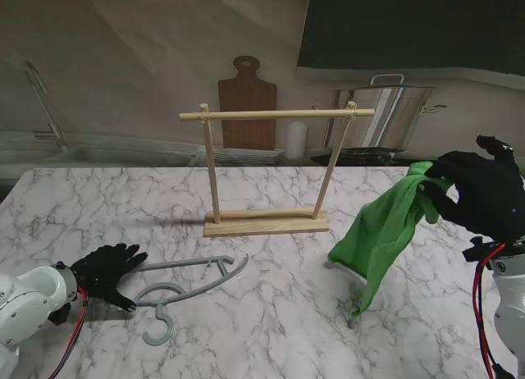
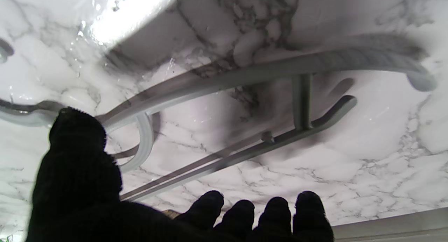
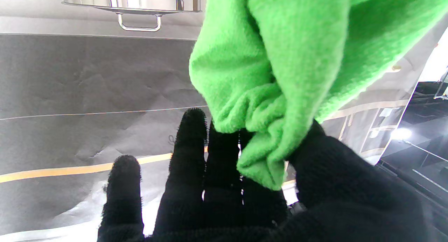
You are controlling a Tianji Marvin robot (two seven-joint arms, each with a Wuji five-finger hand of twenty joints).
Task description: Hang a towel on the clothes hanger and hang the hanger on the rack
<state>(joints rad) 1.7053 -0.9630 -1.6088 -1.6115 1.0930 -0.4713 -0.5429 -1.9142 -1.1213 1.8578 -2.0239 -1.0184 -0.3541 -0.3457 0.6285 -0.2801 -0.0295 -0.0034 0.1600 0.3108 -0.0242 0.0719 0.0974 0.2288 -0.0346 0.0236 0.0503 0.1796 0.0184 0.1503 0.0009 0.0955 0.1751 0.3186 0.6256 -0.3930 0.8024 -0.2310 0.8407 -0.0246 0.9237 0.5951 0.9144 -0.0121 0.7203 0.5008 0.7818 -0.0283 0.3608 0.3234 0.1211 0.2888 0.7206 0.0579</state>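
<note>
A grey plastic hanger (image 1: 184, 285) lies flat on the marble table, near me on the left, its hook toward me. My left hand (image 1: 109, 273) rests beside the hanger's left end with fingers spread, holding nothing; the left wrist view shows the hanger (image 2: 245, 77) just past the fingertips (image 2: 206, 207). My right hand (image 1: 480, 190) is raised at the right, shut on a green towel (image 1: 384, 229) that hangs down until its lowest corner nearly meets the table. In the right wrist view the towel (image 3: 280, 67) is pinched between thumb and fingers. The wooden rack (image 1: 271, 170) stands mid-table.
A wooden cutting board (image 1: 247, 108) leans against the back wall behind the rack. A steel pot (image 1: 390, 116) stands at the back right, a white cylinder (image 1: 296, 139) beside it. A sink edge and faucet (image 1: 45, 104) are at the far left.
</note>
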